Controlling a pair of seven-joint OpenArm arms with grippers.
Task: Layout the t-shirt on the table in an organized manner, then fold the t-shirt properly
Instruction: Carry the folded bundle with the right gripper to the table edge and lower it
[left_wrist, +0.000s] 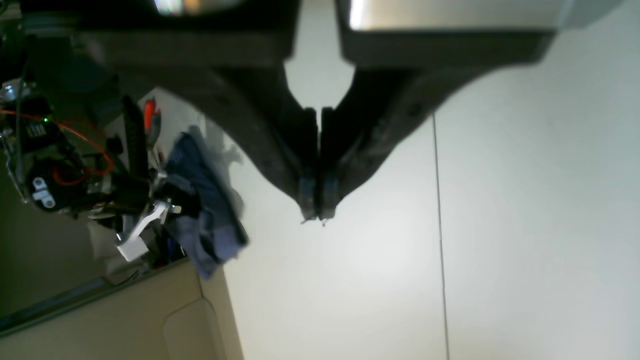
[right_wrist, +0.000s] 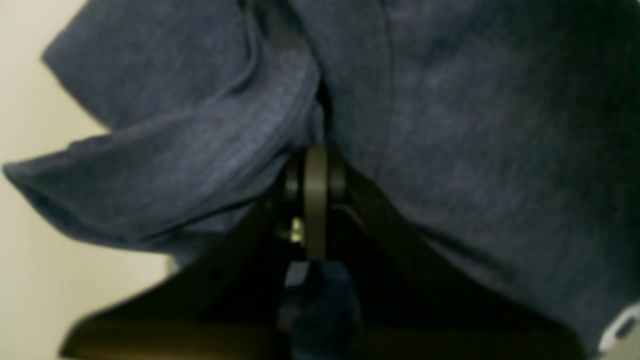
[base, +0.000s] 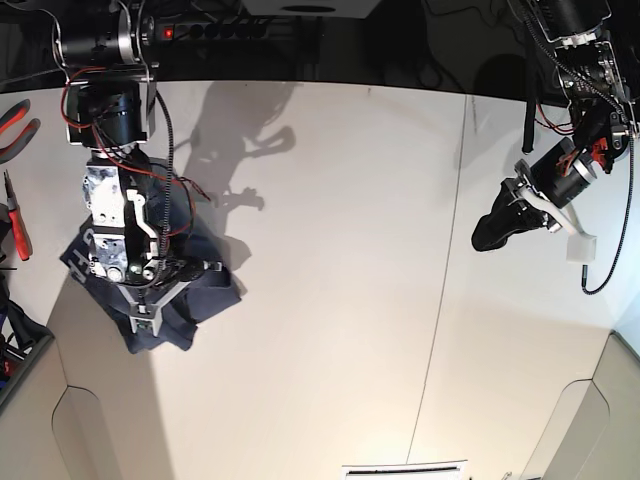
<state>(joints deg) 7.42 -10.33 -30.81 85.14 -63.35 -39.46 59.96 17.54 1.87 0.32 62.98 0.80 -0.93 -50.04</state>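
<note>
My right gripper (right_wrist: 315, 165) is clamped on a bunched fold of the t-shirt (right_wrist: 450, 125), which hangs crumpled at the table's (base: 330, 250) edge on that arm's side. I'd draw it toward the table's middle slowly, so the cloth trails flat and doesn't ball up. Well apart across the seam, my left gripper (left_wrist: 318, 212) hovers with jaws together, holding nothing.

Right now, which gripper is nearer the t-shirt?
Right. The right gripper is shut on the t-shirt, which is bunched at the table's edge. The left gripper is shut on nothing, hovering over bare tabletop on the far side, past the seam line.
</note>
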